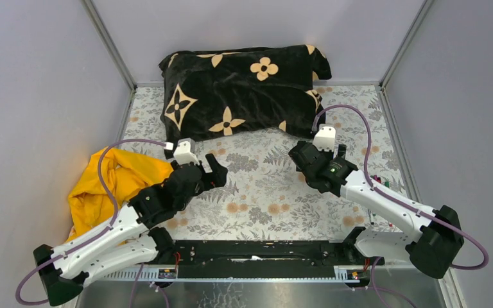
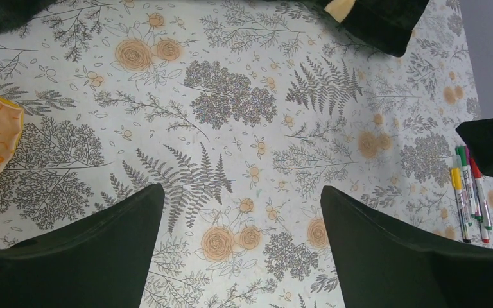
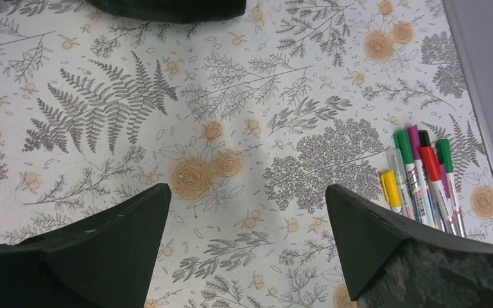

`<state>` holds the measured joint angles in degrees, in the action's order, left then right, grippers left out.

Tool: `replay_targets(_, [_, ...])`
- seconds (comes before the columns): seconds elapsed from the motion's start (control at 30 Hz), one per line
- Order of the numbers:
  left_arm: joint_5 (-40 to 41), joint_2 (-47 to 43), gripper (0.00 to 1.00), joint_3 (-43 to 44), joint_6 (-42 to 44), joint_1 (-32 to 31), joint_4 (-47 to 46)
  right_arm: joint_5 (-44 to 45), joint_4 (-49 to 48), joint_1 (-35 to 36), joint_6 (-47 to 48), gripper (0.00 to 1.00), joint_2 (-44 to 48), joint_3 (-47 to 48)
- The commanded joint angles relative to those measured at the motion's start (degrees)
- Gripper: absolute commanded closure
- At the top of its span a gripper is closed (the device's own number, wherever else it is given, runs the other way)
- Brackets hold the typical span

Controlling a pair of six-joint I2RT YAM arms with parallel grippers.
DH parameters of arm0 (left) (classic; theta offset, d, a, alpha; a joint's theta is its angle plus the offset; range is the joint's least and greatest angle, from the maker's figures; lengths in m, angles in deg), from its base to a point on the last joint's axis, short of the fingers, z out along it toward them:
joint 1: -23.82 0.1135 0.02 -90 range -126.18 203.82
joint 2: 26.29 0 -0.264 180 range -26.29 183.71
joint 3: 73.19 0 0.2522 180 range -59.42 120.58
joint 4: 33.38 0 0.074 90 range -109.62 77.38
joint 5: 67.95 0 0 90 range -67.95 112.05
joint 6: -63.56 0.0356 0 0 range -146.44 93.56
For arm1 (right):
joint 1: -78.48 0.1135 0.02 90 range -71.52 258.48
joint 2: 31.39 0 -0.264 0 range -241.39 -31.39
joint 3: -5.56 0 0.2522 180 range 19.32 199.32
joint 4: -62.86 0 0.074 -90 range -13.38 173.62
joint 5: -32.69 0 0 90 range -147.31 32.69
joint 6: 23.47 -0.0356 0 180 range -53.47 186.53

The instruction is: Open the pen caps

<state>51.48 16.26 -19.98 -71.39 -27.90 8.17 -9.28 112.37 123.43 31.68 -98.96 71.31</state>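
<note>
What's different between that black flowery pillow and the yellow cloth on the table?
Look: the black pillow carries tan flower motifs; the yellow cloth shows none from above.
Shape: the black pillow is plump and puffed; the yellow cloth is crumpled in a loose heap.
Place: the black pillow lies at the far edge by the back wall; the yellow cloth lies against the left side wall.
Both are soft fabric resting on the floral table cover.

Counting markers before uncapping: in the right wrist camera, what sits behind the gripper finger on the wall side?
The pens lie bunched on the floral table, caps on: yellow, green, magenta and red are visible. Their lower barrels run behind the finger, so those ends are covered.
</note>
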Motion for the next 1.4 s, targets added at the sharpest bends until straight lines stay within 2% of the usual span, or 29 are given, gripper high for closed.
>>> replay_targets(0.0, [1.61,1.11,0.01,-0.22,-1.05,-0.43,0.02,6.35,-0.38,0.58,-1.07,0.00,1.54,1.77])
replay_targets(0.1, [0.78,3.94,0.01,-1.54,-1.27,-0.72,-4.68,10.13,0.07,0.46,-0.90,0.09,2.25,2.71])
replay_targets(0.2, [-1.18,7.57,0.01,-2.84,-1.70,-1.03,-9.81,14.44,2.22,-0.90,-1.32,0.27,3.78,3.65])
replay_targets(0.27, [-2.73,10.07,0.01,-3.09,-1.86,-1.66,-12.47,12.92,5.17,-5.49,-2.62,0.38,4.85,4.22])
replay_targets(0.37, [-3.69,13.23,0.01,-2.87,-1.61,-3.52,-15.66,7.07,7.90,-14.79,-5.06,0.60,7.49,3.55])
replay_targets(0.5, [-4.52,16.04,0.01,-2.46,-0.96,-5.85,-18.75,1.53,8.59,-24.75,-8.78,0.81,11.05,-0.31])
replay_targets(0.67, [-4.85,16.88,0.01,-0.85,0.30,-8.50,-18.62,-1.37,8.74,-33.40,-18.07,0.98,13.53,-5.34])
replay_targets(0.83, [-5.28,15.57,0.01,-0.97,1.16,-9.84,-18.69,-7.29,3.04,-44.02,-22.06,1.00,15.61,-11.22])
replay_targets(1.17, [-5.88,17.87,0.01,1.42,2.96,-10.29,-18.40,-17.70,-9.95,-65.30,-16.35,1.00,11.97,-17.98])
replay_targets(1.37, [-5.74,19.28,0.01,2.37,3.59,-10.34,-18.37,-22.96,-14.18,-73.22,-15.60,1.00,8.91,-18.86])
